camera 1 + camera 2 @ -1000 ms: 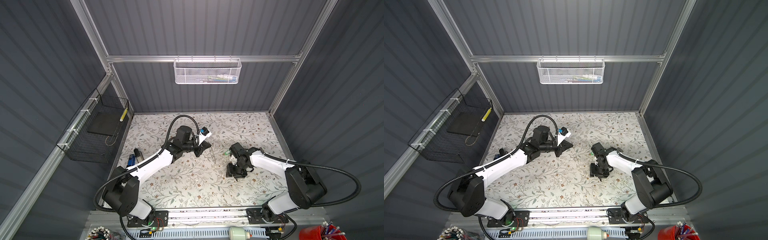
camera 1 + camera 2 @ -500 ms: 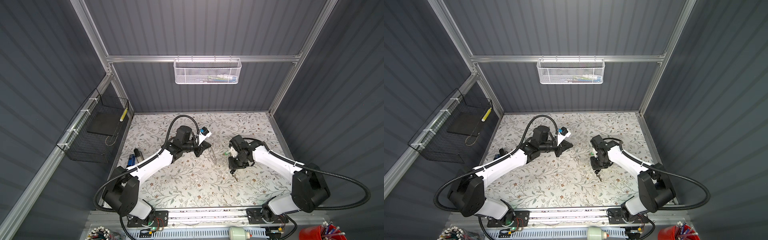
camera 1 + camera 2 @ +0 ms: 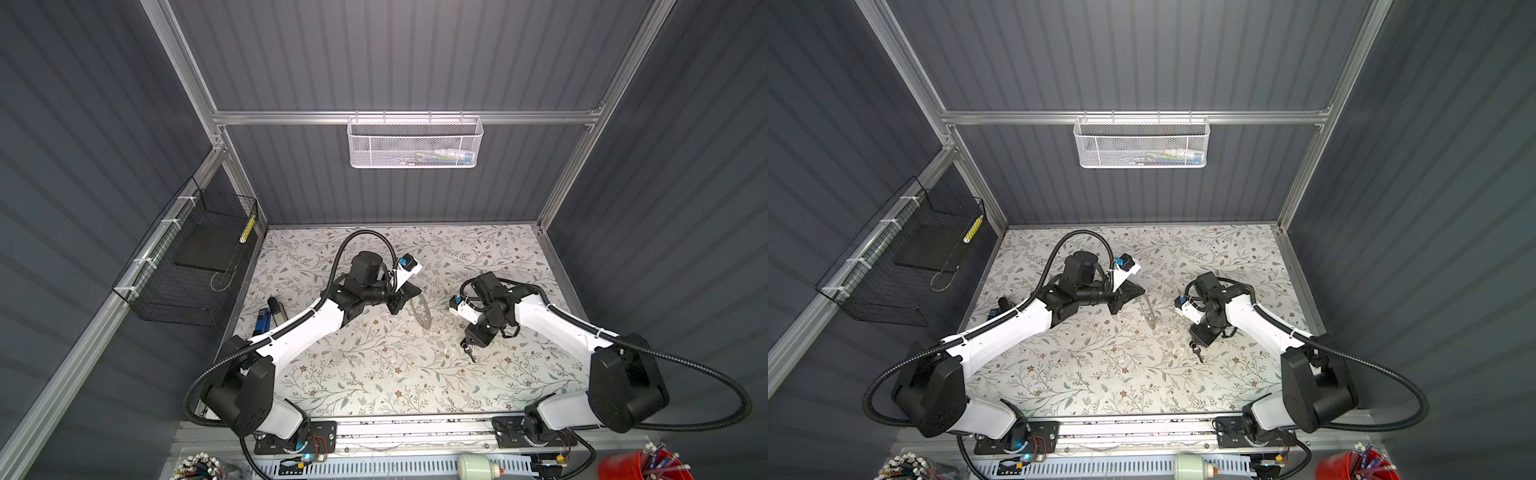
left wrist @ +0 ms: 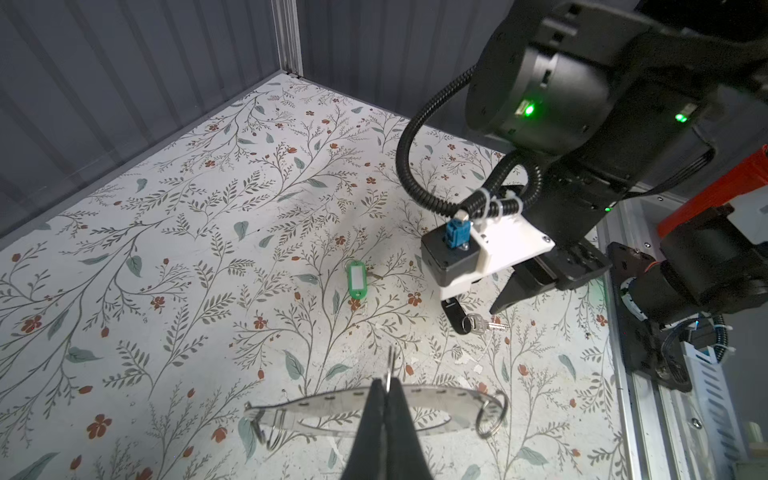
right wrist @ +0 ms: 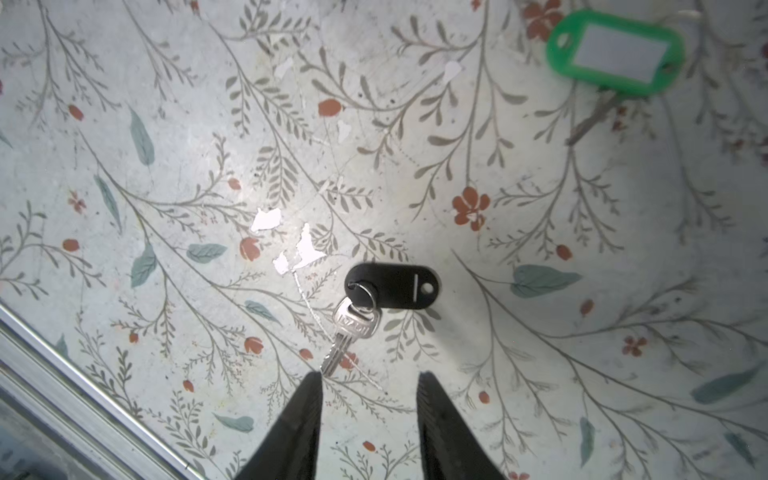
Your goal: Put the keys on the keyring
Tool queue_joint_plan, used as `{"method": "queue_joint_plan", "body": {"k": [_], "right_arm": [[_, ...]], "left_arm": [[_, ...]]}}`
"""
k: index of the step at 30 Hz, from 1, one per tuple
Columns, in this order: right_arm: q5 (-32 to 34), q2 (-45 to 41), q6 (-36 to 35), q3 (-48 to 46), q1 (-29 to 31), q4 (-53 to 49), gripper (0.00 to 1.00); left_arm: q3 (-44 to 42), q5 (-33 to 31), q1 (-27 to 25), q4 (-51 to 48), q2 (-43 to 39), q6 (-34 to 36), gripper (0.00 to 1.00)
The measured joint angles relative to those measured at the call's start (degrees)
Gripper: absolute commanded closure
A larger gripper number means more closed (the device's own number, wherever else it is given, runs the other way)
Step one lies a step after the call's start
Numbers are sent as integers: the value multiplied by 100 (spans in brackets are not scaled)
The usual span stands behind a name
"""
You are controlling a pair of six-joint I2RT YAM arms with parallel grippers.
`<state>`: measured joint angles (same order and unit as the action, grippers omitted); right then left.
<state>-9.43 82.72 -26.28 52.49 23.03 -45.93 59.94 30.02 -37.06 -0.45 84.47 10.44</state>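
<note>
Left claw (image 4: 387, 384) is clamped shut on the rim of the keyring (image 4: 316, 409), fingertips pinched tight on the metal. In both top views the keyring (image 3: 420, 311) hangs from that claw (image 3: 405, 297) about mid-tabletop, tilted nearly edge-on. Can't tell if its low edge touches the tabletop (image 3: 374, 374). Two wire loops show on the ring, one at each end in the left wrist view (image 4: 490, 415) (image 4: 270, 432).

Right claw (image 5: 368, 376) has its jaws apart with nothing between them, pointing down just above the tabletop, right of centre. The key (image 5: 390, 286) lies flat just beyond its tips: a black oval head joined by a small ring to the silver blade (image 5: 353, 328). The blade tip sits just beside one fingertip (image 5: 311, 386); contact can't be told. In both top views the key (image 3: 468, 351) is at the near edge of the right claw (image 3: 473, 338), right of and nearer than the keyring (image 3: 1151, 311).

The green key tag (image 5: 615, 52) lies flat on the tabletop, well apart from the key and clear of both claws. In the left wrist view it (image 4: 356, 279) lies beyond the keyring, near the right wrist camera block.
</note>
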Motion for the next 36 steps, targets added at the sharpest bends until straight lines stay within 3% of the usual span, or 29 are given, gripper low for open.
{"method": "queue_joint_plan", "body": {"k": [5,13,26,36], "right_arm": [[-225,374,-647,4,-39,181,61],[-315,920,-1078,48,-39,221,64],[-35,1126,-1152,61,68,378,67],[404,951,-1016,-181,348,804,79]], "left_arm": [[0,-4,0,0,-15,2,100],[0,-66,0,-55,-46,2,100],[0,-90,0,-83,-48,0,100],[0,-105,0,-83,-48,0,100]]}}
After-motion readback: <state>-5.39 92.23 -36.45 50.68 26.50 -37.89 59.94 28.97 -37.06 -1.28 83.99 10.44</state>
